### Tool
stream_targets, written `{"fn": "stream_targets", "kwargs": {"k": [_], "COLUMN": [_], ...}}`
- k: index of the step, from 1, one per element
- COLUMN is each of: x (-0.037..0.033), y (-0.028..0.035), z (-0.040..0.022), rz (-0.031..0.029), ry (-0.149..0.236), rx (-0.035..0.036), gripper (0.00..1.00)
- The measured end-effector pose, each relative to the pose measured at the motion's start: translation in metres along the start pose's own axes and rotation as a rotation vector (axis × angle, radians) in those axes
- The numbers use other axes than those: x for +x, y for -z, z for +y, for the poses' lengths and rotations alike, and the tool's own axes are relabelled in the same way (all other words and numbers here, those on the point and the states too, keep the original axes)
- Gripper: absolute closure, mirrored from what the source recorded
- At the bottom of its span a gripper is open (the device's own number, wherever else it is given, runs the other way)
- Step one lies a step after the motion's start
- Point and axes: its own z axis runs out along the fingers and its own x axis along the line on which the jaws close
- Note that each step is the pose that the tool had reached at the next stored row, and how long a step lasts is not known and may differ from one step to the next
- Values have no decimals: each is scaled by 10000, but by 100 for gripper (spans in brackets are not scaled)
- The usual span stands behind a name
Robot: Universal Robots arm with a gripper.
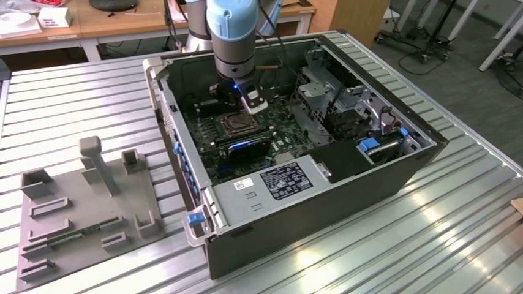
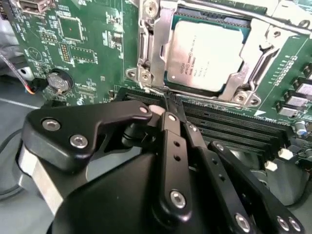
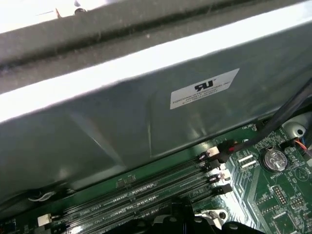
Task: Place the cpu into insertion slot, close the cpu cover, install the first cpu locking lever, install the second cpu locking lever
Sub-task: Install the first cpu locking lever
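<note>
Clenched, as far as I can read it, the pincer point(image 2: 168, 103) has its 2 black fingers pressed together, tips down at the socket's edge by the thin wire lever point(image 2: 155, 90); whether they pinch that wire I cannot tell. Just beyond the tips, the cpu point(image 2: 204, 54) lies flat in the insertion slot point(image 2: 146, 53), with the cpu cover point(image 2: 256, 46) closed around it. From the exterior view the arm point(image 1: 233, 37) blocks part of the socket point(image 1: 235, 124). I see the open computer case point(image 1: 408, 165) on the metal table point(image 1: 457, 233), holding the green motherboard point(image 2: 83, 39) and black memory slots point(image 2: 229, 129).
</note>
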Motion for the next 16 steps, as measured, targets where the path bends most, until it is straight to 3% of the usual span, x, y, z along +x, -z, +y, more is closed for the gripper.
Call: {"fn": "stream_targets", "kwargs": {"k": [16], "x": [-10], "y": [139], "z": [52], "rz": [19], "ry": [-6], "rx": [6], "gripper": [90]}}
